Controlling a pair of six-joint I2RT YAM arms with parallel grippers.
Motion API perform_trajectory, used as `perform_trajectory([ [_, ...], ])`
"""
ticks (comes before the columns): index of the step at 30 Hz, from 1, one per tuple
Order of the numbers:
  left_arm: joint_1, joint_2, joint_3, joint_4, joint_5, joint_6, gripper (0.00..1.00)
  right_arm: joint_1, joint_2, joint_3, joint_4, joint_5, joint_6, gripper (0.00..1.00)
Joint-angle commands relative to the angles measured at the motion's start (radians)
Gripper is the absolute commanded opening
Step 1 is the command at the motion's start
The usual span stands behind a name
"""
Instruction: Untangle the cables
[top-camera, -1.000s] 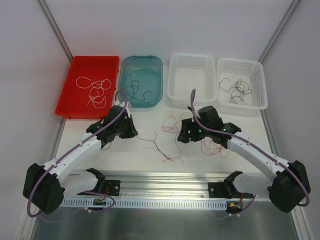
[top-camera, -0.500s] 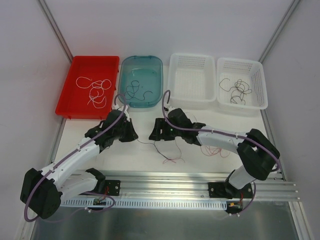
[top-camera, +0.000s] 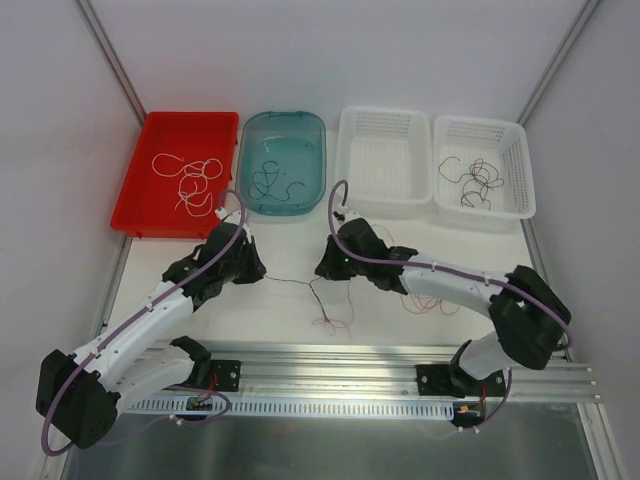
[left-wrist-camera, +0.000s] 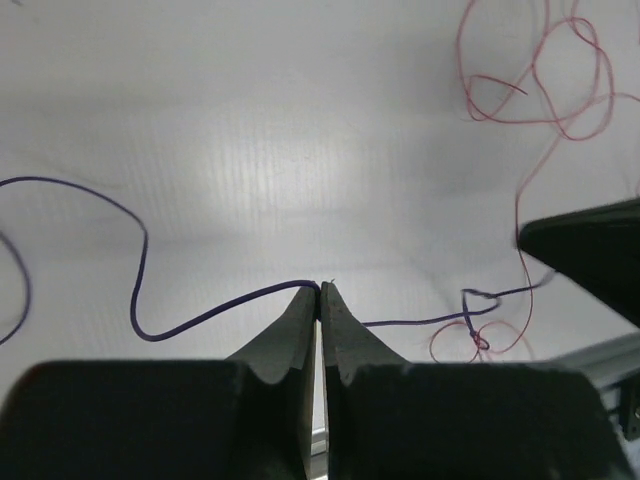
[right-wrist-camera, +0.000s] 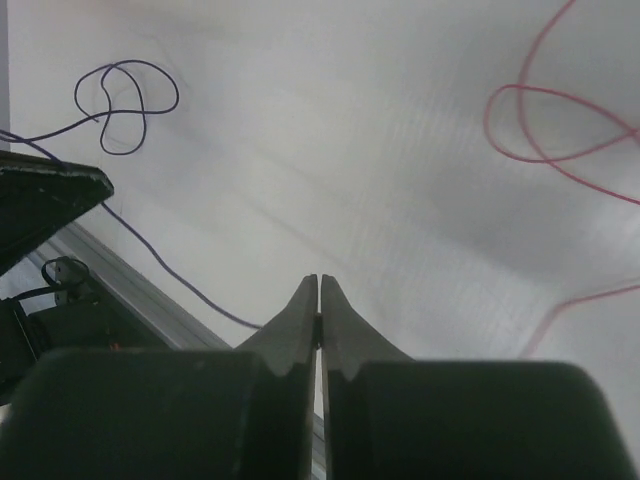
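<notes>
A dark cable stretches across the table between my two grippers. My left gripper is shut on it; in the left wrist view the strand comes out on both sides of the closed tips. My right gripper is shut too, and the dark strand runs in behind its left finger, with a dark bit pinched between the tips. Below the taut span the dark strand is knotted with a red-pink loop. More red-pink cables lie loose beside the right arm.
Along the back stand a red tray with white strands, a teal tray with black strands, an empty white basket and a white basket with dark brown strands. A metal rail runs along the near edge.
The right arm has swung left from the red-pink clump to the dark strand and shut its jaws on it. The left gripper drew back a little, still shut; the strand now runs straighter.
</notes>
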Motion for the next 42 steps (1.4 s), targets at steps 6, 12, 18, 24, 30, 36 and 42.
perform_trajectory([
  [6,0.173,-0.063,0.125,-0.185,-0.271,0.133,0.00,-0.184,-0.468,-0.035,-0.389,0.249,-0.186,0.01],
  [12,0.284,-0.095,0.186,-0.199,-0.300,0.193,0.00,-0.426,-0.752,-0.009,-0.602,0.217,-0.280,0.01],
  [18,0.331,-0.074,0.234,-0.200,-0.343,0.228,0.00,-0.639,-0.844,0.032,-0.708,0.172,-0.347,0.01],
  [24,0.408,-0.058,0.237,-0.199,-0.336,0.253,0.00,-0.837,-0.855,0.045,-0.762,0.079,-0.369,0.01],
  [30,0.414,-0.068,0.207,-0.150,-0.084,0.190,0.00,-0.879,-0.778,0.033,-0.670,-0.253,-0.329,0.01],
  [36,0.396,-0.060,0.018,-0.047,0.241,0.071,0.04,-0.716,-0.668,-0.047,-0.613,-0.305,-0.321,0.10],
  [42,0.388,-0.130,-0.111,-0.052,0.362,0.038,0.57,-0.574,-0.570,-0.102,-0.656,-0.166,-0.346,0.50],
])
